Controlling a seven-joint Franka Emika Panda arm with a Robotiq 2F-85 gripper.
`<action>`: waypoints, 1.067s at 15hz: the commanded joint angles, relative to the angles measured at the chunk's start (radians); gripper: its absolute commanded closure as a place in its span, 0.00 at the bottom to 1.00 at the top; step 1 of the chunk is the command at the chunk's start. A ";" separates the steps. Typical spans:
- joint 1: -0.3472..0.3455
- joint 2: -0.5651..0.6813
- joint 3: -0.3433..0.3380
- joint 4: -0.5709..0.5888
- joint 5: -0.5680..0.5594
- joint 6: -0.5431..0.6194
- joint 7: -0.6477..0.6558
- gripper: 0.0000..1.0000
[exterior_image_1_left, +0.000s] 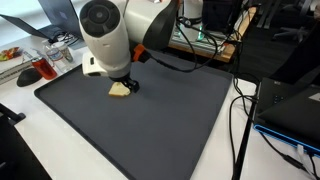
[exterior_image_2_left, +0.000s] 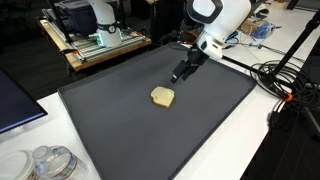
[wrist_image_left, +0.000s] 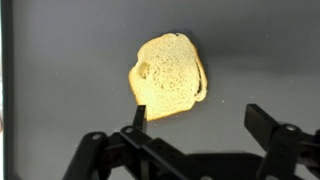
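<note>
Bread slice lies flat on the dark mat, roughly mid-mat. It sits well in from all four corners. In the wrist view the slice shows its pale crumb side up, crust all round, with a small dent near one edge.

Your gripper is just beside the slice, tilted down toward it. In the wrist view the fingers are spread wide with nothing between them, so you have hold of nothing. One fingertip overlaps the slice's edge in that view, but you can't tell contact from it. In an exterior view the gripper sits right over the bread, well in from the mat's far edge.

Around the mat:
- White tabletop borders it.
- Cables trail off the edge by the base.
- Clear plastic containers sit past the near corner.
- A wooden bench with gear stands beyond the far edge.
</note>
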 joint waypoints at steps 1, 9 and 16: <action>-0.006 -0.181 0.001 -0.240 0.017 0.166 0.118 0.00; -0.025 -0.449 -0.021 -0.638 0.009 0.500 0.289 0.00; -0.101 -0.664 -0.022 -1.011 0.056 0.832 0.260 0.00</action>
